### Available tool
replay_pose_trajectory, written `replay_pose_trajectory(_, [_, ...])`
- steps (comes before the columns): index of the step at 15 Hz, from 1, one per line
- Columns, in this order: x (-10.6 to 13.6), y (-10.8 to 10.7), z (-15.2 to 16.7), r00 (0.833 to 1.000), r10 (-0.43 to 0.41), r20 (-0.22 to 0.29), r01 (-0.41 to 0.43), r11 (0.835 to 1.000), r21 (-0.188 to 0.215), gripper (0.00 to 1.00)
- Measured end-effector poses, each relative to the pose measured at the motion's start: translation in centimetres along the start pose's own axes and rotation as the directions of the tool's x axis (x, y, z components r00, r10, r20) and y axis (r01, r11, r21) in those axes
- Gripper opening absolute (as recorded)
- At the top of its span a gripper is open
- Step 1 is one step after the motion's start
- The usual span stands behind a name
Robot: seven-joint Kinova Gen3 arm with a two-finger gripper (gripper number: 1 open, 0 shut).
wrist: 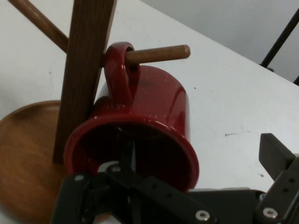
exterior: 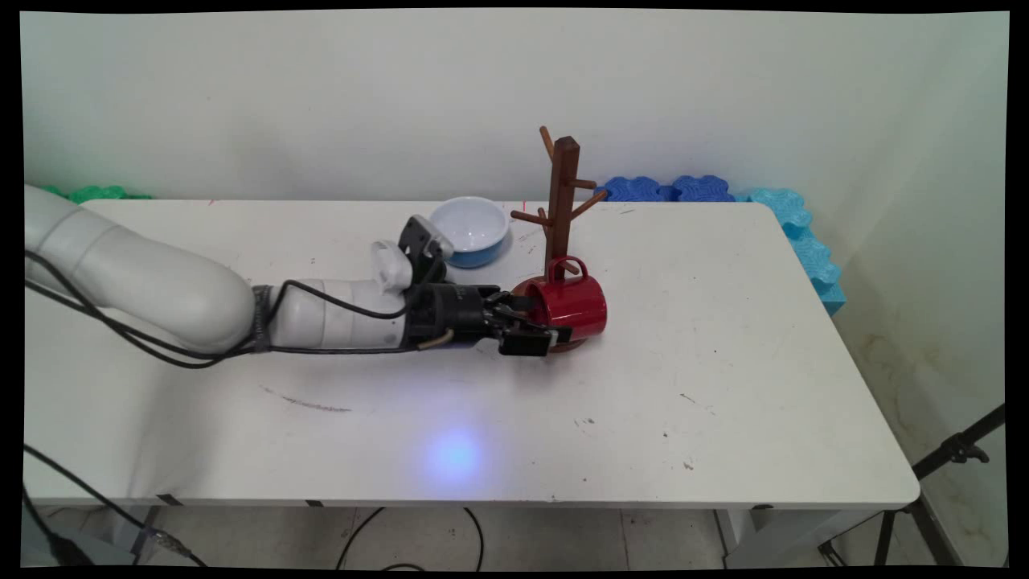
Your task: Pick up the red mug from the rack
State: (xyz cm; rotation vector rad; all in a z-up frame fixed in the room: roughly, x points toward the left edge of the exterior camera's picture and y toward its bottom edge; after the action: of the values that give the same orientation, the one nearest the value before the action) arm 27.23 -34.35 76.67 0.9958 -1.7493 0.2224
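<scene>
Fingers [wrist: 275, 161] straddling red mug [exterior: 569, 304] rim, not gripping; handle [wrist: 119, 70] hooked over low peg [wrist: 159, 53] at mug tree's [exterior: 561, 201] six o'clock, above counter [exterior: 723, 362].

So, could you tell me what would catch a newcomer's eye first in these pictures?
Most striking is the red mug, lying sideways with its handle hooked over a low peg of the wooden mug tree at mid-table. The black tool reaches into the mug's mouth from the left. Behind it sits a blue bowl.
</scene>
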Motion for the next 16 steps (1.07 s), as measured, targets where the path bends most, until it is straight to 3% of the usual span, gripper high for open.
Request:
replay_pose_trajectory(11, [-0.6, -0.1, 2.9, 1.000, 0.008, -0.018, -0.008, 1.000, 0.000, 1.00])
replay_pose_trajectory(12, [-0.6, -0.2, 3.0, 1.000, 0.009, -0.019, -0.009, 1.000, 0.002, 0.00])
replay_pose_trajectory(16, [-0.6, -0.3, 3.5, 1.000, 0.020, -0.017, -0.020, 1.000, 0.005, 0.00])
